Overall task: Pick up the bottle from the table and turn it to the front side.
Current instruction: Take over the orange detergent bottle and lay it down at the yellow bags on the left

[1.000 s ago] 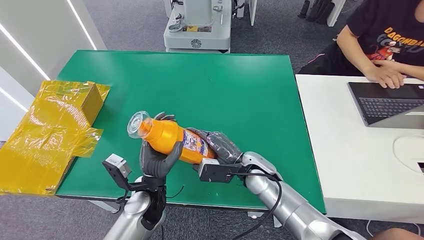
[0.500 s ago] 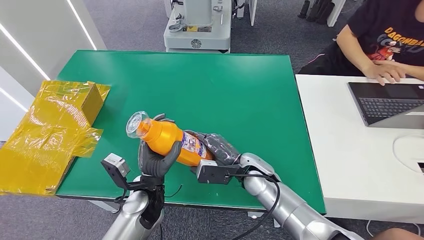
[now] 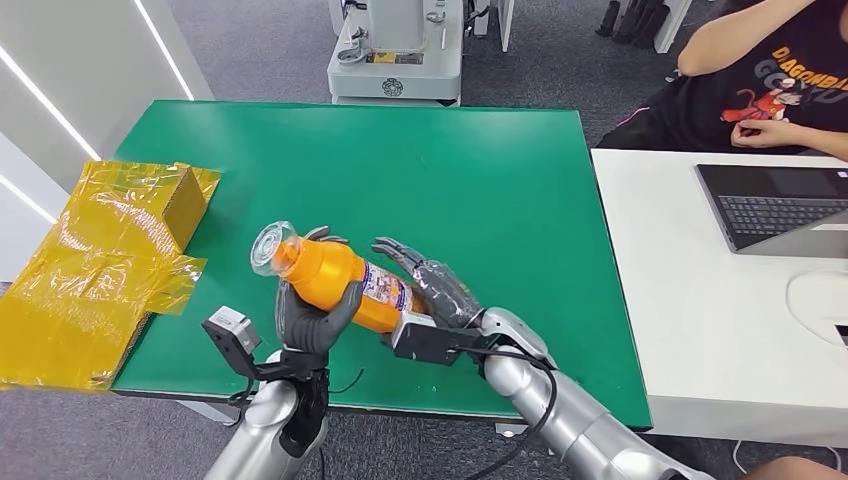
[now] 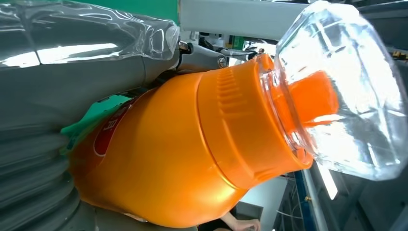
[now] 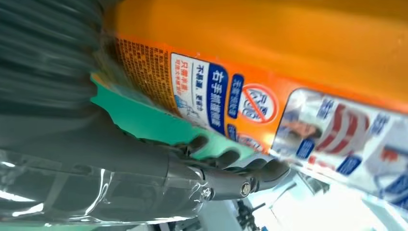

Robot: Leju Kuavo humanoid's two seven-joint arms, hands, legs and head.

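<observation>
The left robot hand (image 3: 312, 318) grips the orange plastic bottle (image 3: 335, 280) above the green counter (image 3: 450, 170); the right robot hand (image 3: 432, 285) is open beside it.

- Bottle (image 3: 335, 281): orange plastic body, clear cap (image 3: 270, 247) over an orange spout, printed label (image 3: 385, 288) on its lower body.
- Pose: tilted, lifted above the green tabletop (image 3: 480, 180), cap toward the left.

orange bottle (image 5: 269, 43), label, fingers (image 5: 231, 180) beside
</observation>
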